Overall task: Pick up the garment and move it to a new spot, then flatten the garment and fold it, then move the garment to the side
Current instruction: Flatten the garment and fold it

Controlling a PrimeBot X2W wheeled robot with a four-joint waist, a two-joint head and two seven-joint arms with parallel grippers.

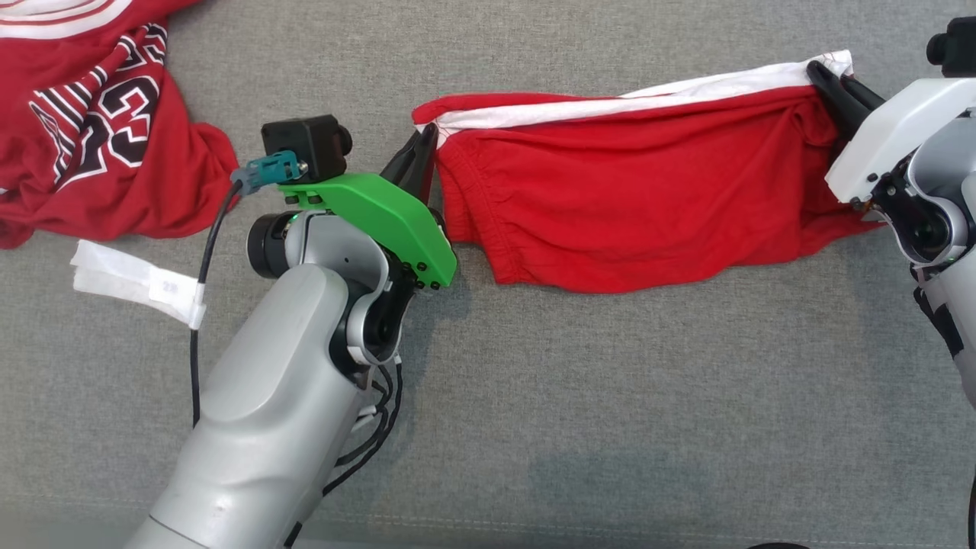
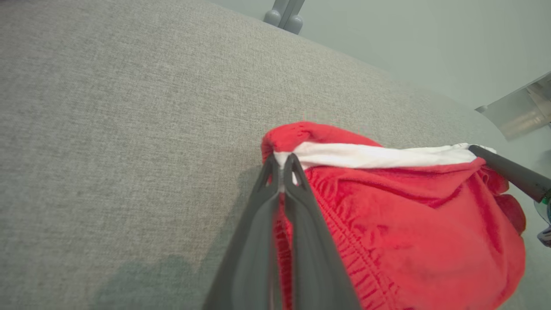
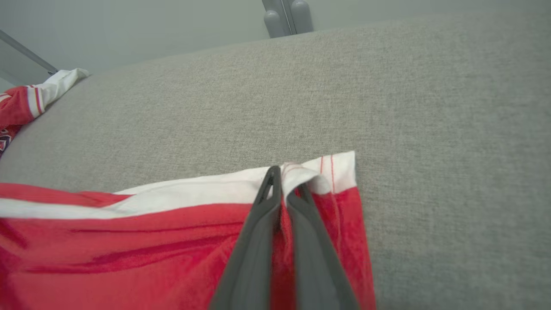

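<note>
Now both jaws are clamped on the garment [image 1: 633,206].
Pull left gripper [image 1: 427,137] and right gripper [image 1: 820,72] apart gently, then lower it evenly on the bench [image 1: 610,419].

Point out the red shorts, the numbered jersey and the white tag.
red shorts [image 1: 648,198], head view, middle of the red cloth.
numbered jersey [image 1: 114,126], head view, on the printed number.
white tag [image 1: 130,278], head view, its middle.

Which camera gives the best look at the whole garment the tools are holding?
The head view: the garment shows end to end, held between the left tool and the right tool. The left wrist view gives its bunched left corner close up; the right wrist view gives its white-trimmed right corner.
</note>
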